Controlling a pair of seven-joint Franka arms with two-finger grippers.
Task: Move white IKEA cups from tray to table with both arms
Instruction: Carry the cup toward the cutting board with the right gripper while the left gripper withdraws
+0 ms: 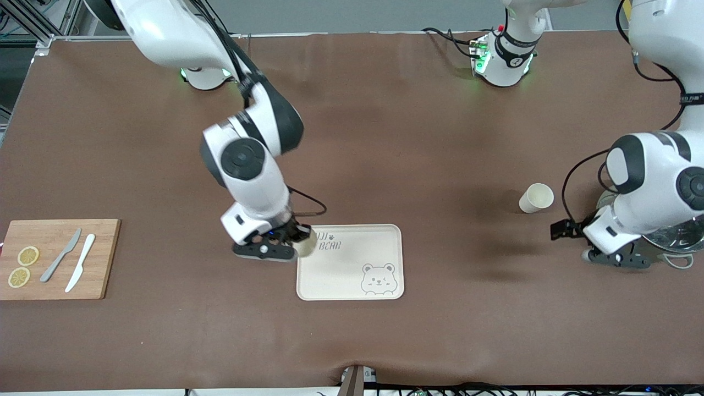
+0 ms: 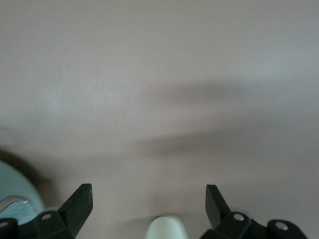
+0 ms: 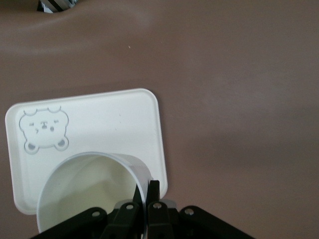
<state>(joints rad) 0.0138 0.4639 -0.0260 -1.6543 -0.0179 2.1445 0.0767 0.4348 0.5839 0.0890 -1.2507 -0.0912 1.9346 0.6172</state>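
My right gripper (image 1: 290, 243) is shut on the rim of one white cup (image 1: 307, 245) and holds it tilted over the corner of the bear-printed tray (image 1: 352, 261) toward the right arm's end. In the right wrist view the fingers (image 3: 153, 191) pinch the cup's wall (image 3: 84, 194) above the tray (image 3: 109, 119). The second white cup (image 1: 536, 198) stands on the table toward the left arm's end. My left gripper (image 1: 619, 259) is open and empty high over the table, beside that cup and apart from it. The left wrist view shows its spread fingers (image 2: 79, 204) over bare table.
A wooden cutting board (image 1: 55, 258) with two knives and lemon slices lies at the right arm's end. A metal pot with a glass lid sits under the left arm's wrist; its edge shows in the left wrist view (image 2: 15, 194).
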